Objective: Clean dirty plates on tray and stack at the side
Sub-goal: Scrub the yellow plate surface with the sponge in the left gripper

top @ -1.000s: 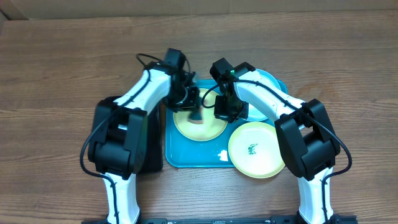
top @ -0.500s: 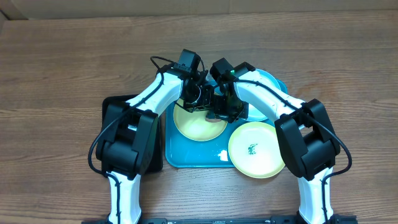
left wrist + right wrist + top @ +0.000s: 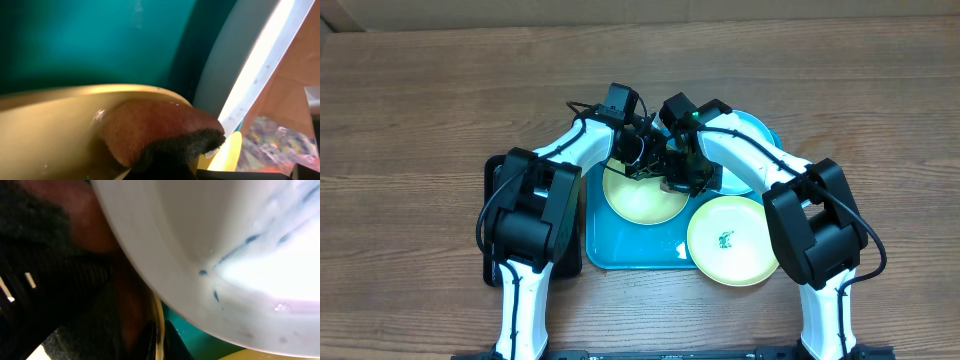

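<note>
A yellow-green plate [image 3: 640, 200] lies in the turquoise tray [image 3: 620, 250]. My left gripper [image 3: 645, 160] is shut on a brown sponge with a dark scouring side [image 3: 160, 132] and presses it on this plate [image 3: 50, 130] near its right rim. My right gripper [image 3: 682, 178] is shut on the same plate's rim [image 3: 159, 325] at the right. A second yellow-green plate [image 3: 732, 240], with a teal smear, overhangs the tray's front edge. The light blue plate [image 3: 750, 135] sits at the back right, mostly under my right arm. Blue streaks show on it in the right wrist view [image 3: 240, 255].
A black rectangular tray [image 3: 492, 215] lies left of the turquoise tray, partly under my left arm. Both arms meet over the tray's back half, their grippers almost touching. Wooden table surrounds the trays.
My left gripper has moved right with the sponge, across the plate toward my right gripper. The right arm has barely moved.
</note>
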Motion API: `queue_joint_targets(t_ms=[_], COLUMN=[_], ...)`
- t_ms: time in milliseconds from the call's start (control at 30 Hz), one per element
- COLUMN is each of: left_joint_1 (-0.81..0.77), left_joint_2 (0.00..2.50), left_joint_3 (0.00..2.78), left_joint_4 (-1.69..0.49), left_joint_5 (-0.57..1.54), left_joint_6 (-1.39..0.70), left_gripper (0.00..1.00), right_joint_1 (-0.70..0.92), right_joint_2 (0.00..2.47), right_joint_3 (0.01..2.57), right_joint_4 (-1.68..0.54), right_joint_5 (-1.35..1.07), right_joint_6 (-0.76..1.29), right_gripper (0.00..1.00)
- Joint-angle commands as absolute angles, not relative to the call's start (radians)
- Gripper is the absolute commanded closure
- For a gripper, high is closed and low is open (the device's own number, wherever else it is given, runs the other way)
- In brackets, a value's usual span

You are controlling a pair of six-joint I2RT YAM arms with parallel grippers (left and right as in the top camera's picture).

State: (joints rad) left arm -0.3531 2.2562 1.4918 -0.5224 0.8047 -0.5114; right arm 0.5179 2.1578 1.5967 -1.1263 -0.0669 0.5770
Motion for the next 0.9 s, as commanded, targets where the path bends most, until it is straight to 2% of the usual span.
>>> queue_joint_targets(t_ms=[0,433,667,867], left_joint_1=[-0.350,-0.344,-0.334,-0.311], left_joint_2=[2.314,2.314,2.314,2.314], left_joint_3=[1.493,1.493,1.496,1.534], left_joint_4=[-0.531,-0.924,-0.968,-0.880], left_joint_5=[0.791,0.783,0.615,0.563], left_joint_6=[-0.518,-0.198,-0.268,-0.356], left_gripper=[0.96,0.96,0.96,0.96], right_joint_1=[0.528,0.528,0.528,0.528], right_joint_2=[2.186,2.186,2.186,2.186], right_joint_3=[1.572,1.572,1.572,1.572], right_joint_4=[-1.129,-1.128,-1.128,-1.127], right_joint_5=[-0.039,-0.039,-0.040,-0.046], right_joint_6=[0.569,0.569,0.572,0.572], right_gripper=[0.96,0.96,0.96,0.96])
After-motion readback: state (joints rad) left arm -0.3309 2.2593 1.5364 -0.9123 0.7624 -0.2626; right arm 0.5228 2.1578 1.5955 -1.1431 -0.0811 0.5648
